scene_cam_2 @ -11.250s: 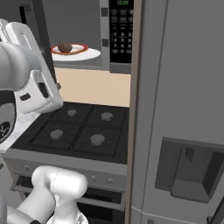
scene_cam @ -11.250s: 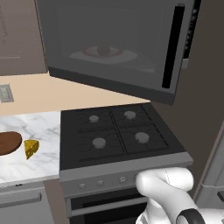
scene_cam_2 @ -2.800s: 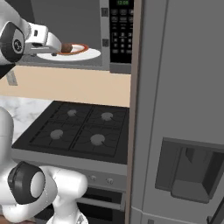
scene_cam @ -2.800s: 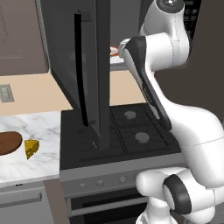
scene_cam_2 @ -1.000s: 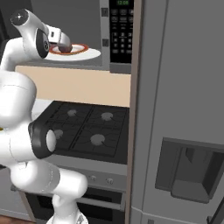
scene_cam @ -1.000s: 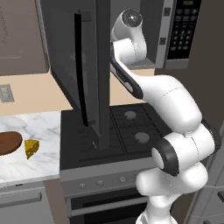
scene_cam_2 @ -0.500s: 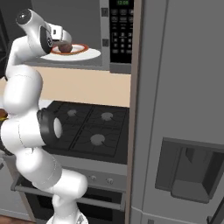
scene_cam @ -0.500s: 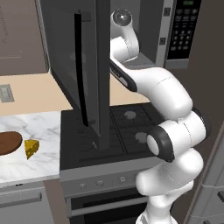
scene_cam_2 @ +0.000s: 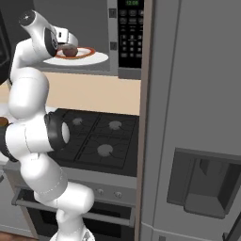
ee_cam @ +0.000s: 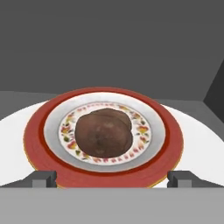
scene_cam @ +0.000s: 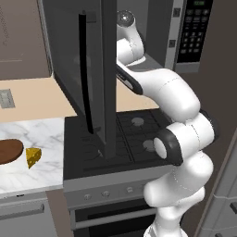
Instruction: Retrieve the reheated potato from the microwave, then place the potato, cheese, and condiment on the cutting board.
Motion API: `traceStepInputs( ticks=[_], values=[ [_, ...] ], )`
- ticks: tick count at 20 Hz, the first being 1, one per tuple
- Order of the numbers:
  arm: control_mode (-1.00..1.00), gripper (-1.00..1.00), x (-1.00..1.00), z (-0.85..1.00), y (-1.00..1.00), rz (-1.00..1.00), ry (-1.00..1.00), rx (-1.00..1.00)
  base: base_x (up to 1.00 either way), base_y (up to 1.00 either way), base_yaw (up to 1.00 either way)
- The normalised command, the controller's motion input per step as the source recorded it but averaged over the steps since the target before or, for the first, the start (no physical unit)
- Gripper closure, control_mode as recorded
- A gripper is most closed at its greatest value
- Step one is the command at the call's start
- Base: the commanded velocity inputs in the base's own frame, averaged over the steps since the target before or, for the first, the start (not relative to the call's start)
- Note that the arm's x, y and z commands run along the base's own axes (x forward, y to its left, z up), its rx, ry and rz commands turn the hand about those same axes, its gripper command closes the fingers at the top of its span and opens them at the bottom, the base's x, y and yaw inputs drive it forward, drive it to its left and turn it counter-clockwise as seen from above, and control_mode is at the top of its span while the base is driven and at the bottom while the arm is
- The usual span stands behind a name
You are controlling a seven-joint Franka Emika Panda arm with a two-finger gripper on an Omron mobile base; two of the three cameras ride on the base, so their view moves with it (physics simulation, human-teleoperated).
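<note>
Reaching into the microwave (scene_cam_2: 117,37), whose door (scene_cam: 90,78) stands swung wide over the left side of the stove (scene_cam_2: 94,136), the arm carries the gripper (ee_cam: 112,177) above the cavity floor, tilted down toward the plate. White turntable (scene_cam_2: 96,59) spans the cavity floor; on it sits a red-rimmed plate (ee_cam: 164,148) with a floral inner band, roughly centred. The potato (ee_cam: 103,132) lies at the middle of that plate, directly ahead of the hand and between the lines of the two fingertips (ee_cam: 41,178), which sit at the near rim of the plate, apart from the potato. Jaws stand wide, empty, well broader than the potato. Judgement: the coming move is a straight advance along the hand's axis, no sideways correction needed; the potato's slightly longer axis runs across the hand view, so the fingers would close over its long dimension. Risk: fingertips ride low, near the plate rim, and could nudge the plate. Potato looks dark brown, rounded, lumpy, matte, smaller than the plate's inner well. In the right base view the gripper sits at the left of the potato (scene_cam_2: 69,50). Far from all this, the cutting board (scene_cam: 9,152) lies at the left edge of the marble worktop (scene_cam: 41,139), the cheese (scene_cam: 33,156) just beside its right end. Condiment not located.
</note>
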Motion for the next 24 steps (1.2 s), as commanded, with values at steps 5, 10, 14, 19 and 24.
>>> traceStepInputs(
  ticks=[5,10,14,19,24],
  values=[
    [-1.00,-1.00,0.08,-0.29,0.00,0.00,0.01,0.00,0.00,0.00,0.00],
    [-1.00,-1.00,0.23,-0.19,0.00,0.00,0.00,0.00,0.00,0.00,0.00],
    [-1.00,-1.00,0.34,-0.14,0.00,0.00,0.00,0.00,0.00,0.00,0.00],
    [-1.00,-1.00,0.38,-0.07,0.00,0.00,0.00,0.00,0.00,0.00,0.00],
    [-1.00,-1.00,0.37,0.00,0.00,0.00,0.00,0.00,0.00,0.00,0.00]
  ],
)
